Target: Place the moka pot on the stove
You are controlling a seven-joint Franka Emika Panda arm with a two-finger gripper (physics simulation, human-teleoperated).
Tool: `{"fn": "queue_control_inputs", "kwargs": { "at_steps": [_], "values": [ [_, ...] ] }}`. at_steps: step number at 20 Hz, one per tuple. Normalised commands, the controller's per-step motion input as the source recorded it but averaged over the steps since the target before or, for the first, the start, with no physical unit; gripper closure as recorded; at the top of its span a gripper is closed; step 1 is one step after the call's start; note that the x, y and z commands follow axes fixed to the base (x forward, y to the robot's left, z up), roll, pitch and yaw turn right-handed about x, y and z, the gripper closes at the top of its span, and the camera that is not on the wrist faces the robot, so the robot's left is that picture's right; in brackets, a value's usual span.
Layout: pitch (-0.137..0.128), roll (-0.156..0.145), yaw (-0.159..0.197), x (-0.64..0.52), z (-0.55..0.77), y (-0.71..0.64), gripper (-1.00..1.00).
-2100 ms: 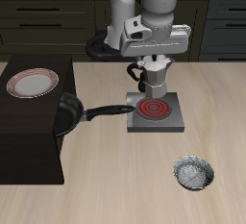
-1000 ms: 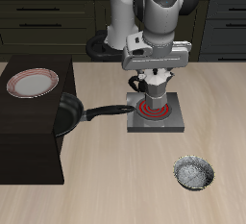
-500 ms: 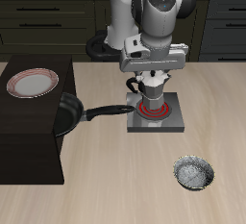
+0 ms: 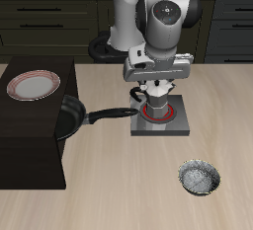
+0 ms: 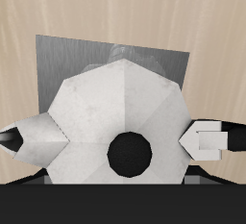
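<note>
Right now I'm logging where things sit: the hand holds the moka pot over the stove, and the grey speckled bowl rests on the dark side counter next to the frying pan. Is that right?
Not quite. In the exterior view the grey speckled bowl sits on the wooden table near its front edge; the plate is what shares the dark counter with the frying pan. The hand does hold the moka pot over the stove.

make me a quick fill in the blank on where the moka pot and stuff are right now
1. The gripper holds the moka pot over the ____.
2. The coil ring on the stove is ____ in colour.
3. The frying pan lies beside the stove, and its handle points toward the ____.

Missing words: stove; red; stove
</note>
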Motion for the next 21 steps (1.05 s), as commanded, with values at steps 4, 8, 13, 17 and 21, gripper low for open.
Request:
{"fn": "queue_control_inputs", "kwargs": {
  "at_steps": [4, 8, 13, 17, 21],
  "values": [
    [-0.008, -0.006, 0.014, -0.09, -0.01, -0.07, -1.0],
    [-0.021, -0.01, 0.016, 0.01, 0.09, -0.08, -1.0],
    [-0.036, -0.011, 0.016, -0.02, 0.11, -0.04, -1.0],
    [-0.002, -0.012, -0.004, -0.02, 0.06, -0.02, -1.0],
    [0.006, 0.006, -0.012, -0.07, 0.21, 0.02, -1.0]
  ]
}}
